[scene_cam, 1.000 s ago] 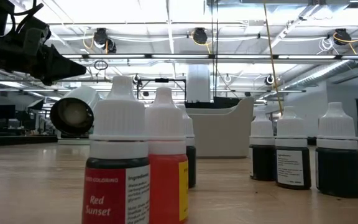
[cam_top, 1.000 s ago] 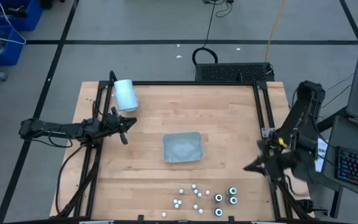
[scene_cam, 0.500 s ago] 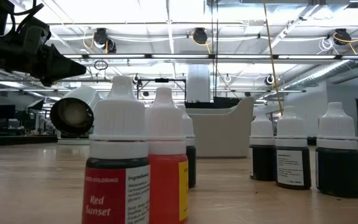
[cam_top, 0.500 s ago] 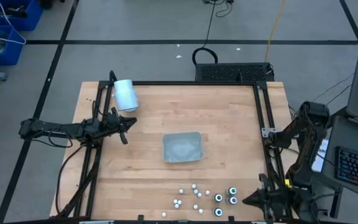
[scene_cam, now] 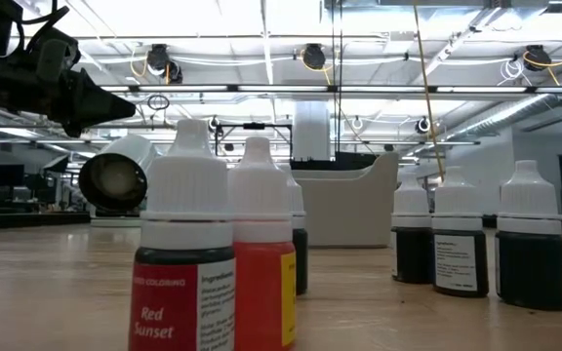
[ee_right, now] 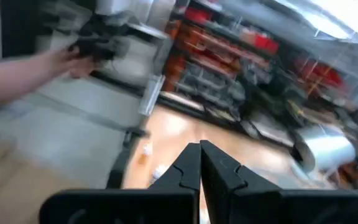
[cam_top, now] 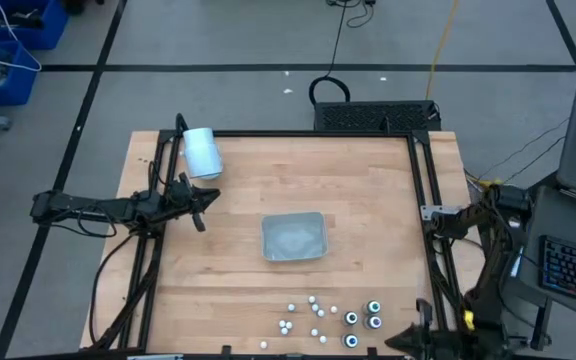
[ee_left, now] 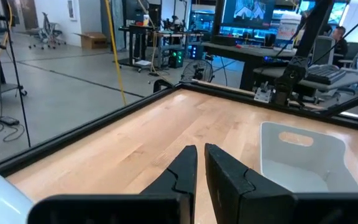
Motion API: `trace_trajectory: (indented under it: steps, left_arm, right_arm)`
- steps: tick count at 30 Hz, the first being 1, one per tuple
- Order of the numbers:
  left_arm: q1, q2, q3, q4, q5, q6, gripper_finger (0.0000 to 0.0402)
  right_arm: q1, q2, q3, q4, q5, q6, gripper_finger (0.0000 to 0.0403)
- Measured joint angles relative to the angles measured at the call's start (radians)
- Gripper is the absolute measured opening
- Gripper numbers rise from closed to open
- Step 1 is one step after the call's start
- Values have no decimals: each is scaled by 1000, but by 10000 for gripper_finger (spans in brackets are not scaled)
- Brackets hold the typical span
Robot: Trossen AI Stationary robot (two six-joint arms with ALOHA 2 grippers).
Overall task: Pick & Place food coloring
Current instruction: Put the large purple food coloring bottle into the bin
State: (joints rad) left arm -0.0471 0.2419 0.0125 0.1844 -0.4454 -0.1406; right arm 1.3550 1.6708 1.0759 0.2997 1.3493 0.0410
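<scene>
Your left tool (cam_top: 204, 207) hovers nearly closed, empty, at the desk's (cam_top: 368, 190) left edge; right tool (cam_top: 400, 343) closed, empty. Food coloring bottles (cam_top: 330, 318) stand upright, caps up.

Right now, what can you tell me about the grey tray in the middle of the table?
The grey tray is a small rectangular dish with rounded corners and raised walls. It looks like pale grey plastic. It sits flat on the bare wood near the middle of the table, with nothing visible inside it. Nothing touches it: the food coloring bottles stand apart along the near edge, and the white cylinder lies off toward the far left corner. In the low view it shows behind the bottles, pale with curved walls.
</scene>
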Motion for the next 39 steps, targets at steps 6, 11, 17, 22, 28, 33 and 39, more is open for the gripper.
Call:
trace_trajectory:
  steps: [6, 11, 17, 22, 28, 33, 39]
  left_arm:
    - [0, 7, 0, 8, -1, 8, 37]
    - [0, 7, 0, 11, -1, 16, 37]
    - [0, 7, 0, 10, 0, 27, 37]
    - [0, 7, 0, 8, 0, 27, 37]
    - [0, 7, 0, 1, 0, 33, 37]
    - [0, 7, 0, -3, 1, 29, 37]
    - [0, 7, 0, -33, 4, -13, 37]
  right_arm:
    - [0, 57, 24, -58, 45, 125, 0]
    - [-13, 47, -26, -67, 93, 181, 0]
    - [-122, -59, -70, -92, -54, 172, 0]
    - [-232, -160, -80, -280, -371, 293, 0]
    - [-175, -186, -80, -426, -446, 379, 0]
    - [-127, -184, -81, -522, -476, 516, 5]
    - [-139, -184, -85, -521, -539, 568, 63]
